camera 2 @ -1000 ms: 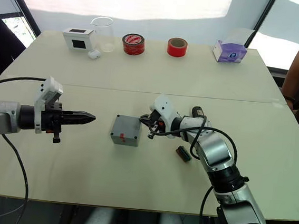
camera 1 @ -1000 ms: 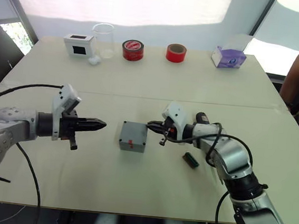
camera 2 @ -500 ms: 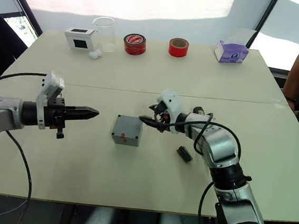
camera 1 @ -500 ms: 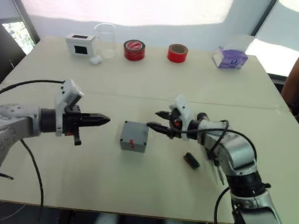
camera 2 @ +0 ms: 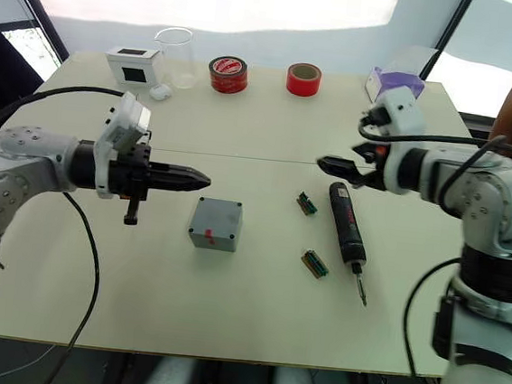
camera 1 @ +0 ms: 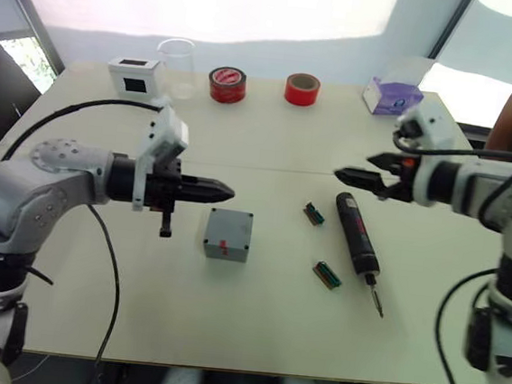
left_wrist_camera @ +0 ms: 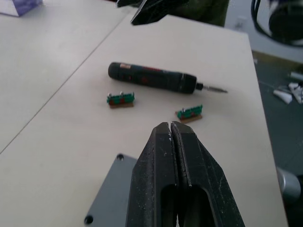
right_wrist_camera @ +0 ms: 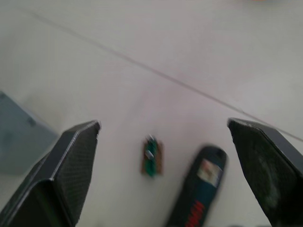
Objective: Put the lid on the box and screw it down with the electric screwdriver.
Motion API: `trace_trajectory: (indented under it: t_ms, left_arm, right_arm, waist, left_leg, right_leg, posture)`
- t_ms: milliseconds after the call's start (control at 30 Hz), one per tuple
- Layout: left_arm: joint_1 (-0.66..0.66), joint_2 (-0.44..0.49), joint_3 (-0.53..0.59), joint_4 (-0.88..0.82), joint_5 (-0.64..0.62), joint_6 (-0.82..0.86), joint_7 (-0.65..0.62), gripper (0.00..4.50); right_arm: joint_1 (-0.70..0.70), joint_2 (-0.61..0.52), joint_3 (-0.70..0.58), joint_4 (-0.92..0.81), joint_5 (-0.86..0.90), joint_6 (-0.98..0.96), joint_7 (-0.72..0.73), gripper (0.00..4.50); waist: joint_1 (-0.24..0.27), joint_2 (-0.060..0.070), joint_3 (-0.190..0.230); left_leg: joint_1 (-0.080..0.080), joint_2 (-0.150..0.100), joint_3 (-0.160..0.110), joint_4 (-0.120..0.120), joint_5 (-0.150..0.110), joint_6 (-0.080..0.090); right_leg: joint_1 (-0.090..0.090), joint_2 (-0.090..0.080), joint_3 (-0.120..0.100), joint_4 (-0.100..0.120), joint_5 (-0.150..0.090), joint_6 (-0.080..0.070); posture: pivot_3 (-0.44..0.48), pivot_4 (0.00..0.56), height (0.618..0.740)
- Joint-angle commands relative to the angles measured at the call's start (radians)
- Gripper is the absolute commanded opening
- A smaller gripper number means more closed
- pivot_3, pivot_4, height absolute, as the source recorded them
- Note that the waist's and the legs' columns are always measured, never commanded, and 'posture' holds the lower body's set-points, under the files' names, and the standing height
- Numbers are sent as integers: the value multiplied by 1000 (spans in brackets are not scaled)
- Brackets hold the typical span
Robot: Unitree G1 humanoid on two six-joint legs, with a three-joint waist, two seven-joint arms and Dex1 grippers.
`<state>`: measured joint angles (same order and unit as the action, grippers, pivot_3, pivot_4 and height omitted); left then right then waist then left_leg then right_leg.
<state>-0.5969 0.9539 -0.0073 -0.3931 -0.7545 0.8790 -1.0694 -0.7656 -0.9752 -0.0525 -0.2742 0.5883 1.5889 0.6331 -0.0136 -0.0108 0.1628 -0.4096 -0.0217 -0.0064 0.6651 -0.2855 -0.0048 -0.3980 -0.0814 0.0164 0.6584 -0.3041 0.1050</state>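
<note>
Since the earlier frame, right gripper (camera 2: pixel 331 165) has released electric screwdriver (camera 2: pixel 347 227), retracting toward 2 o'clock, jaws wide, empty; left gripper (camera 2: pixel 204 181) hovers clamped, empty, above box (camera 2: pixel 215 223).

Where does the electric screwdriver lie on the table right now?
The electric screwdriver lies flat on the table's right side, just right of two small green circuit boards and below the open right pincer.

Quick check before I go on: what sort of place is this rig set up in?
Probably an office or lab room used as a test bench, not a factory line: a plain beige table by bright shaded windows, red tape rolls and a purple tissue box at its far edge, small green circuit boards loose on it.
</note>
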Motion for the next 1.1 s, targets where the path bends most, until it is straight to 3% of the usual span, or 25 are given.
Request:
trace_trajectory:
  t_ms: [33, 500, 700, 933, 1033, 1100]
  left_arm:
    - [7, 43, -39, -39, 60, -76, -78, 0]
    - [91, 47, -16, -90, 62, -63, -62, 0]
    - [148, 49, 22, -103, 54, -37, -9, 0]
    - [201, 41, 60, -133, 31, -10, 45, 0]
    - [219, 36, 76, -145, 20, 1, 70, 0]
    - [229, 35, 84, -151, 14, 5, 79, 0]
  right_arm:
    - [36, -69, 64, 11, 39, 22, 57, 4478]
    - [-7, -78, 260, 224, 218, 26, 5, 4478]
    - [-83, -19, 369, 343, 161, 26, -17, 4478]
    - [-102, 20, 477, 364, 86, 25, 11, 4478]
    - [-85, 24, 515, 348, 58, 9, 27, 3824]
    - [-80, 24, 529, 348, 36, -5, 38, 3118]
  waist:
    - [-3, 0, 0]
    - [0, 0, 1]
    - [-3, 0, 1]
    - [-2, -1, 0]
    - [-1, -2, 0]
    - [-1, -2, -1]
  left_leg:
    - [0, 0, 1, 0, 0, 0]
    - [0, 1, 1, 1, 0, 1]
    - [0, 1, 1, 1, 0, 1]
    - [0, 1, 1, 1, 0, 1]
    - [1, 1, 1, 1, 0, 1]
    - [1, 1, 1, 1, 0, 1]
  right_leg:
    - [0, 0, 0, -1, 0, 0]
    - [0, 0, 0, -1, 0, 1]
    - [0, 1, 0, -1, 0, 1]
    - [1, 1, 0, -1, 0, 1]
    - [2, 1, 0, -1, 0, 1]
    - [2, 0, 0, -1, 0, 1]
  posture:
    - [0, 150, 740]
    - [0, 150, 740]
    - [0, 150, 740]
    - [0, 150, 740]
    - [0, 150, 740]
    - [0, 150, 740]
